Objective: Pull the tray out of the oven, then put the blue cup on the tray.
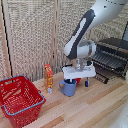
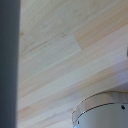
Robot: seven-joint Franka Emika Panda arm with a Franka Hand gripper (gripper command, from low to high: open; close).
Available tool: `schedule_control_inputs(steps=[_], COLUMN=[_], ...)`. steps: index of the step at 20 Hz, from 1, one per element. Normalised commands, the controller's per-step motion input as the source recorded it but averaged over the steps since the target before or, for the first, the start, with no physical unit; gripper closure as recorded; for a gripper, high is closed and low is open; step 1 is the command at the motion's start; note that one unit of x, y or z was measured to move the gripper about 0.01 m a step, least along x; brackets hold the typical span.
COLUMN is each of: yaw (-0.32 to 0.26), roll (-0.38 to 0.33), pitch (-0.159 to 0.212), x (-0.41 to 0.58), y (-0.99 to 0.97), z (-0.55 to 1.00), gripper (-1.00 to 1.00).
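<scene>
The gripper (image 1: 76,80) sits directly above the blue cup (image 1: 69,87), positioned for pickup; it is almost fully open, and whether it is closing cannot be determined. The tray (image 1: 109,59) projects from the oven (image 1: 114,54) beside the gripper, ready to receive the cup.

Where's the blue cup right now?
In the exterior view the blue cup stands on the wooden table, directly under the gripper, between the orange carton and the oven.
</scene>
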Motion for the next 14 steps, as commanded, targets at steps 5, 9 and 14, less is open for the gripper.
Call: schedule_control_inputs(steps=[5,9,14], yaw=[0.027,-0.002,-0.010], roll=[0.001,0.027,0.055], pitch=[-0.016,-0.107,-0.153], x=[-0.015,-0.006,-0.014], y=[-0.02,-0.09,-0.20], z=[0.00,0.00,0.01], gripper=[1.00,1.00,1.00])
